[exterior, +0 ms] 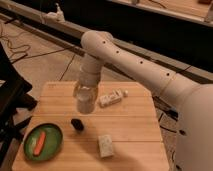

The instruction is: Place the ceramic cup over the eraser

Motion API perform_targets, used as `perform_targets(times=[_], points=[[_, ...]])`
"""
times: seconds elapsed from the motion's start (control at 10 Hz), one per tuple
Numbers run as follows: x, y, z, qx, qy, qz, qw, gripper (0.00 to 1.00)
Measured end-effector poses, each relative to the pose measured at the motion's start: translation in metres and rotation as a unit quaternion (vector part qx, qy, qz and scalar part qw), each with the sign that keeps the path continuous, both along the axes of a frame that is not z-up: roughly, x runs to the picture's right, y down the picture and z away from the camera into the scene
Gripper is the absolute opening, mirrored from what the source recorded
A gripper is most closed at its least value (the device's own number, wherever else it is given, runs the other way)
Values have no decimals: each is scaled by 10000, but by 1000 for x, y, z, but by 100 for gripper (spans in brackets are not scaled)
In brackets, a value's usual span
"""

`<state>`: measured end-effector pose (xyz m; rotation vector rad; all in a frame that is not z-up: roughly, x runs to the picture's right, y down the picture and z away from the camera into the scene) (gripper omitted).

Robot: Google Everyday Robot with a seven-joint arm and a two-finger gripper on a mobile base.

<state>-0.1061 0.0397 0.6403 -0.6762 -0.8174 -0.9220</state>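
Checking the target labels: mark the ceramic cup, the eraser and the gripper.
ceramic cup [85, 105]: camera view, its lower side wall.
eraser [77, 123]: camera view, middle of its top.
gripper [85, 93]: camera view, between its fingertips, shut on the cup's top.

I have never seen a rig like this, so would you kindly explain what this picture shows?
This is a mobile robot's single white arm, reaching in from the right over a wooden table. There is only one picture, looking down on the table; I cannot tell where its camera is mounted. At the arm's end is a two-finger gripper, shut on the ceramic cup, well above the table. On the table lie a small black eraser just in front of the cup, a white speckled block, a long white multi-part bar, and a green plate with an orange stick.
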Motion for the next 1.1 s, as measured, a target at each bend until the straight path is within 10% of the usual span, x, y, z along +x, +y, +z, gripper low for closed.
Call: perform_targets(times=[0.5,1.1], points=[[-48,12,-18,-22,-457,-465,9979,0],[-49,42,15,-596,-208,-571,9964,0]])
